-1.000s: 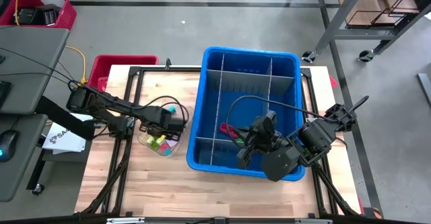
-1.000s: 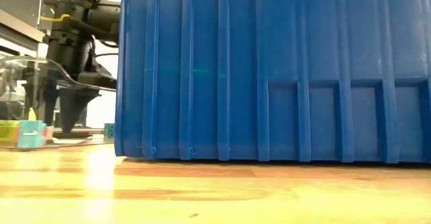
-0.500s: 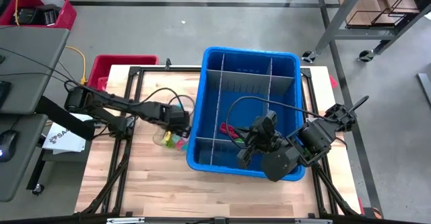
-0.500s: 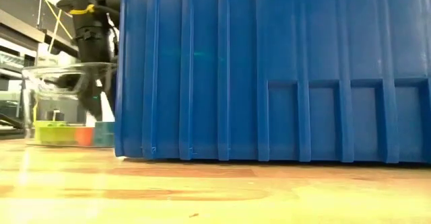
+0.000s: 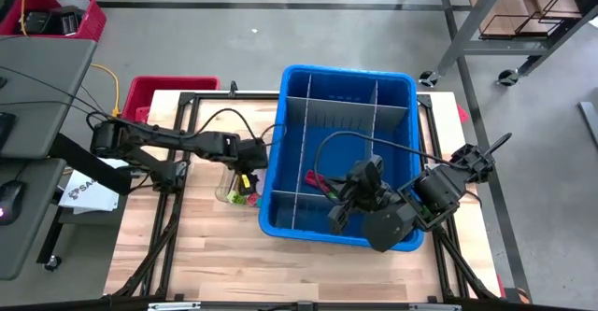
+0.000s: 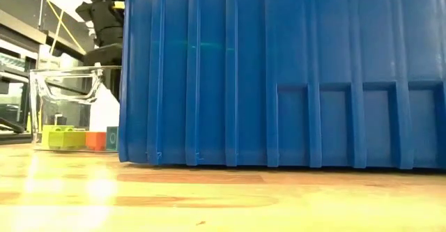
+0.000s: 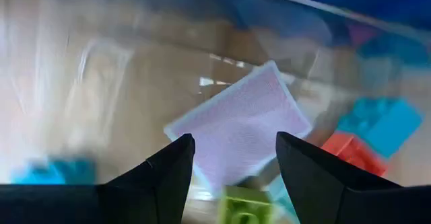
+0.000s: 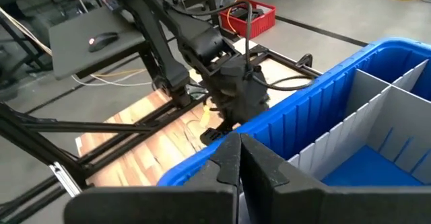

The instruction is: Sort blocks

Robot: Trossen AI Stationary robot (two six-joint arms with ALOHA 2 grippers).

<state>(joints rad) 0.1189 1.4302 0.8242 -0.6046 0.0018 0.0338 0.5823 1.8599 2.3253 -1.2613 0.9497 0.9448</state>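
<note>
The left gripper [image 5: 245, 173] reaches down into a clear tub [image 6: 70, 110] that stands on the counter [image 5: 215, 246] just beside the blue bin's [image 5: 348, 76] left wall. Its jaws are spread, with nothing visibly pinched between them. The blocks [image 6: 77, 138] lie on the tub's floor directly below and ahead of the jaws: in the left wrist view a green one [image 7: 244, 208] sits almost between the fingertips, a red one [image 7: 350, 150] and a teal one [image 7: 384, 123] a little further toward the bin. They are roughly cube-like, so no long axis matters much for the grasp. The left arm is clearly the nearer one.

The right gripper [image 8: 240, 158] waits over the near right part of the blue bin, jaws pressed together and empty. The bin is split by grey dividers [image 5: 308, 157]; one compartment by its middle holds something pink-red (probably sorted blocks, too small to tell).
</note>
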